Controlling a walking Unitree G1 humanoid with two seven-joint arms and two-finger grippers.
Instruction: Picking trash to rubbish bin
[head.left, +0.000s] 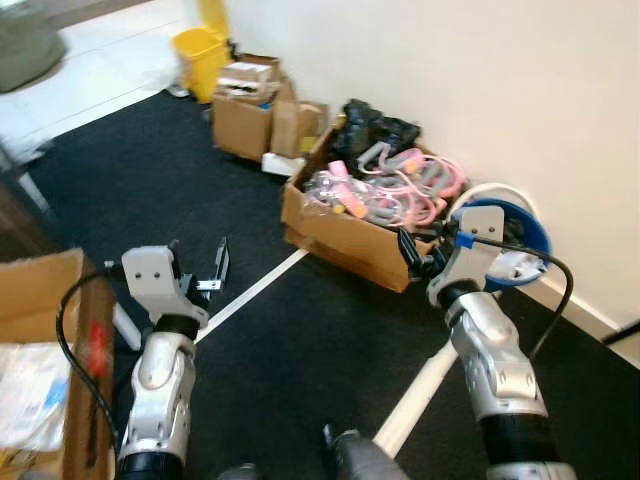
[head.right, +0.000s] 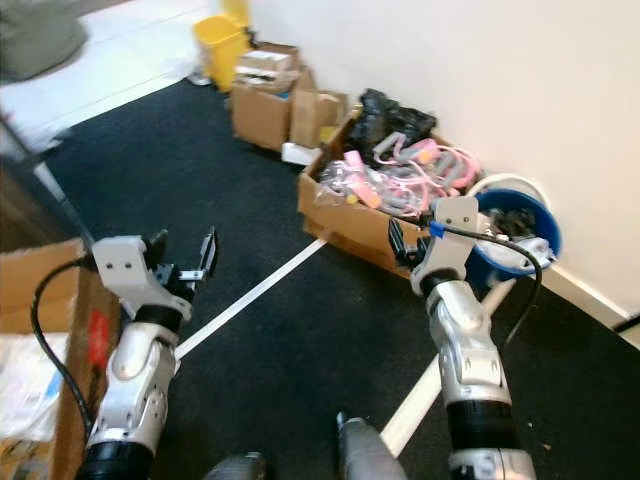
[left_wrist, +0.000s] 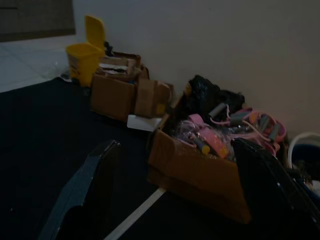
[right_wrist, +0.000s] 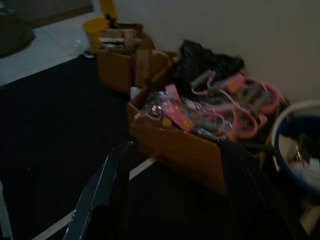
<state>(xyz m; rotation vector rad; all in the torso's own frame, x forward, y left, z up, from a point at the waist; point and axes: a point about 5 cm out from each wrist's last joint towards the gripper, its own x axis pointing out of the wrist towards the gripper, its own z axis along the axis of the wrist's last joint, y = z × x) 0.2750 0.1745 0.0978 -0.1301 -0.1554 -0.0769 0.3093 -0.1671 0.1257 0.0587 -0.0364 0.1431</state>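
Before us a black carpet (head.left: 150, 190) crossed by white tape lines (head.left: 250, 292) runs up to a white wall (head.left: 480, 70). Against that wall sits a large cardboard box (head.left: 345, 240) heaped with pink cords, grey-handled items and black bags. Further along the wall we see a cluster of smaller cardboard boxes (head.left: 245, 115), and beyond them a yellow bin (head.left: 200, 55) at the edge of the pale tiled floor. Just beside the large box, on its near side along the wall, stands a blue bucket (head.right: 520, 235) with a white rim, holding some pale crumpled trash. At our far left stands another open cardboard box (head.left: 45, 370) with plastic-wrapped contents.

Our left gripper (head.left: 205, 265) is raised over the carpet near a tape line, its two black fingers spread apart and holding nothing, as the left wrist view confirms. Our right gripper (head.right: 400, 240) is raised close to the near edge of the large box, next to the blue bucket; its fingers are likewise parted and empty in the right wrist view.
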